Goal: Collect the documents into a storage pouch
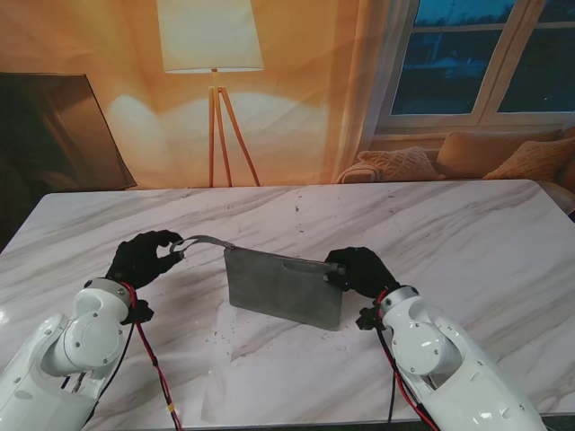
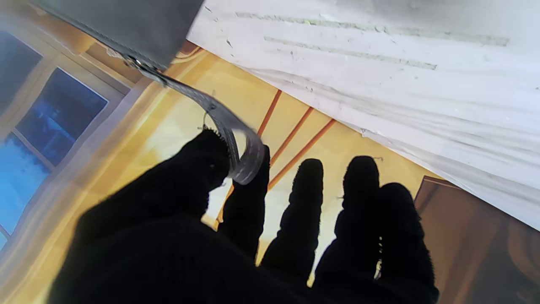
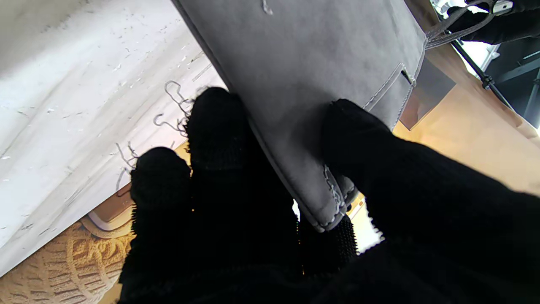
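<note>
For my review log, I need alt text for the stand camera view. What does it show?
Two black-gloved hands hold a grey pouch upright on a white marble table: the left hand pinches its strap, the right hand grips its far corner. No documents are visible.

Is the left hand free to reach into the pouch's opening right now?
Probably not. The left hand is pinching the strap, and the right hand grips the grey pouch at its other corner, so neither is free.
</note>
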